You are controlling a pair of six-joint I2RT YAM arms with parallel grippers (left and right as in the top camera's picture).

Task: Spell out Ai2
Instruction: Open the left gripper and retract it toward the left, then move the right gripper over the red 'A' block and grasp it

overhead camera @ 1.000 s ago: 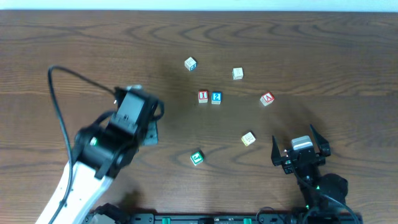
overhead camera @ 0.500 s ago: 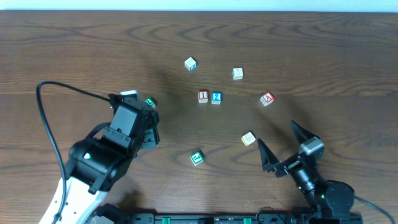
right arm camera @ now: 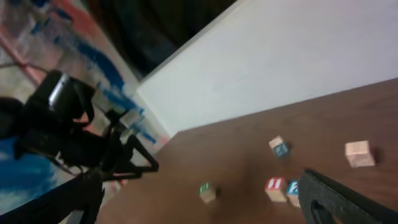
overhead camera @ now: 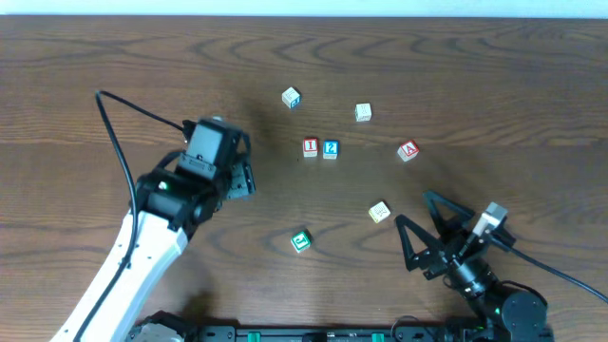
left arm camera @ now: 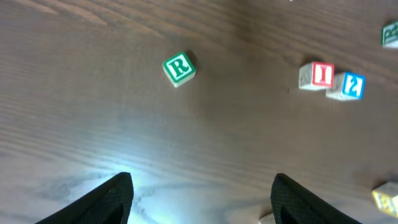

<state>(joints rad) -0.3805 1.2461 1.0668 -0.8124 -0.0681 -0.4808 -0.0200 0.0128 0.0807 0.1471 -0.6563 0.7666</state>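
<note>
Left claw (left arm camera: 202, 180): spread apart, nothing held, above bare tabletop (overhead camera: 114, 57)
Right claw (overhead camera: 425, 228): spread wide, empty, near the front edge
I cube (overhead camera: 310, 147): mid-tabletop, touching the 2 cube (overhead camera: 330, 148)
A cube (overhead camera: 408, 151): lying apart from both, toward the right edge

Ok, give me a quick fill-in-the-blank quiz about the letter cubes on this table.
The I cube sits right next to the ___ cube.
The A cube bears a ___ letter.
In the left wrist view, the green cube shows the letter ___.
Missing words: 2, red, R.
</note>
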